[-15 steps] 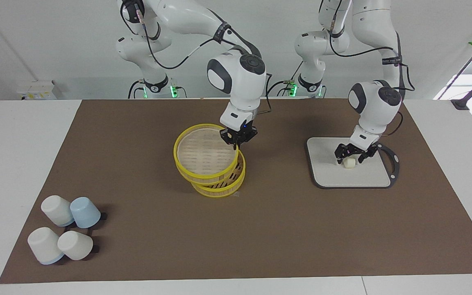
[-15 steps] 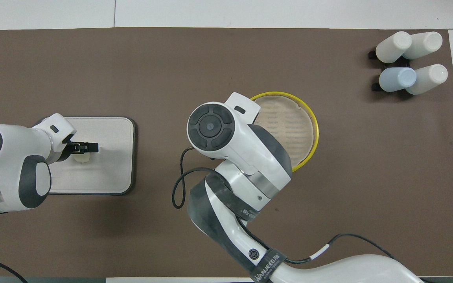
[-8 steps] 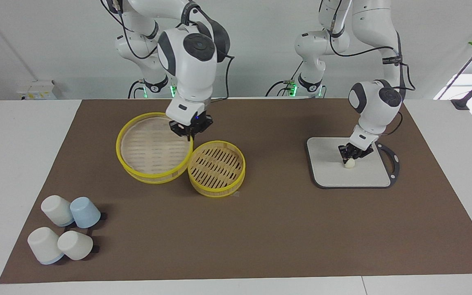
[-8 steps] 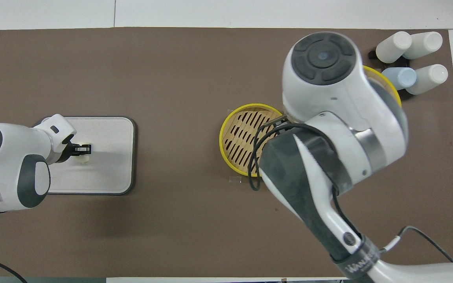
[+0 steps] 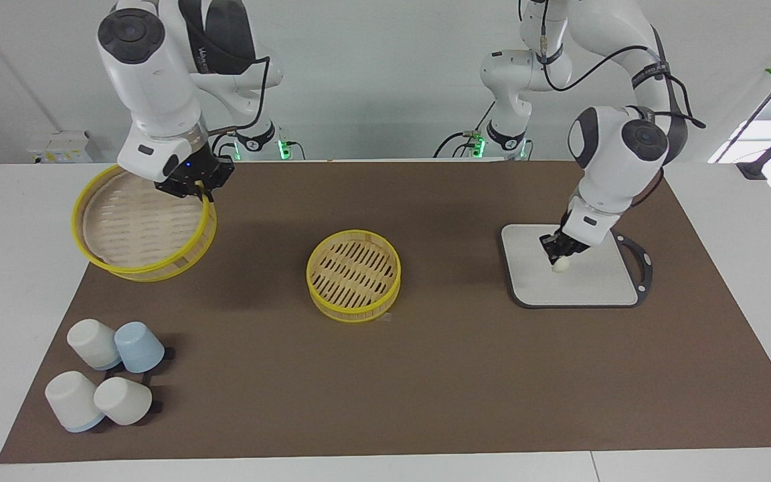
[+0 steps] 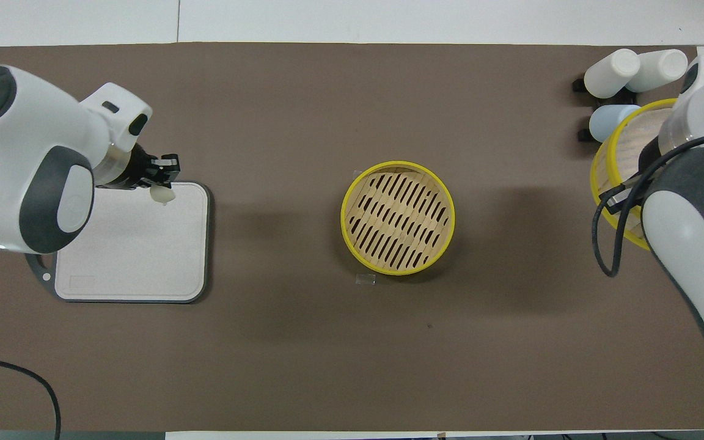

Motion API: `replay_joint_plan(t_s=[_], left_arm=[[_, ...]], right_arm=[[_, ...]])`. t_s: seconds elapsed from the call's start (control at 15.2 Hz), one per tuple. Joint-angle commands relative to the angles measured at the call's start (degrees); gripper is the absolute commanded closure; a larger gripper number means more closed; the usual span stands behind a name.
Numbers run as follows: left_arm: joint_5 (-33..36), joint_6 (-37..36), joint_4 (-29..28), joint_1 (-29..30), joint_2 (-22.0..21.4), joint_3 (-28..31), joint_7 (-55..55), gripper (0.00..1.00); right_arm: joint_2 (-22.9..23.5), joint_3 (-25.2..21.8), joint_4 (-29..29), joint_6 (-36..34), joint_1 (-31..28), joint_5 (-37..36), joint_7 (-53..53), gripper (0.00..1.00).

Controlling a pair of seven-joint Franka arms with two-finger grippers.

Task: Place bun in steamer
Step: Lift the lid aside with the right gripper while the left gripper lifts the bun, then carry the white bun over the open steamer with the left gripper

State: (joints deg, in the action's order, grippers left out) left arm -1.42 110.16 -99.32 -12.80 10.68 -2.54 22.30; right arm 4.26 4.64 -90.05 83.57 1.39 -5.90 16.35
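Raised off the board (image 5: 600,284), the left gripper (image 5: 557,251) is clamping the bun (image 5: 561,265) while the right gripper (image 5: 188,186), now at its table end, is gripping the steamer lid (image 5: 144,224).

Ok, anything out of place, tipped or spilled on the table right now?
Nothing spilled or damaged. The steamer sits flat and open at mid-table, while its lid hangs tilted in the right gripper. The left gripper holds the bun over the grey board. A small clear scrap lies by the steamer.
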Motion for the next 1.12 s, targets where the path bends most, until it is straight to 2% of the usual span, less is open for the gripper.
replay_joint_plan(t_s=[0.0,0.2,0.33,0.46,0.72,0.86,0.99,1.05], left_arm=[[-0.3,-3.4,9.0,-10.2,6.2,1.0,12.1,0.88],[-0.3,1.5,9.8,-17.8,7.8,0.9,21.0,0.88],[0.5,6.5,10.9,-23.0,12.0,1.0,26.9,0.87],[4.5,12.3,12.0,-27.7,17.2,1.0,32.5,0.87],[5.7,16.8,11.6,-29.6,21.0,1.0,34.3,0.85],[7.6,19.7,10.4,-29.7,21.2,1.0,35.3,0.84],[7.8,20.4,9.7,-29.8,21.2,1.0,35.3,0.78],[7.8,20.4,9.5,-30.3,21.2,1.0,35.4,0.70]], right_arm=[[-3.6,0.8,-6.8,3.2,-2.3,0.6,1.8,1.00],[-6.0,0.8,-12.2,7.1,-2.6,1.8,1.8,1.00],[-6.3,0.8,-12.7,7.7,-2.1,1.8,1.1,1.00],[-6.4,0.8,-13.0,7.7,-1.9,1.8,1.1,1.00],[-7.5,0.8,-15.5,9.7,-1.8,1.8,0.8,1.00],[-7.9,0.9,-16.0,9.9,-1.7,1.8,-0.1,1.00],[-7.9,0.9,-16.1,9.9,-1.7,1.8,-0.1,1.00],[-7.9,0.9,-16.0,9.9,-1.7,1.8,-0.1,1.00]])
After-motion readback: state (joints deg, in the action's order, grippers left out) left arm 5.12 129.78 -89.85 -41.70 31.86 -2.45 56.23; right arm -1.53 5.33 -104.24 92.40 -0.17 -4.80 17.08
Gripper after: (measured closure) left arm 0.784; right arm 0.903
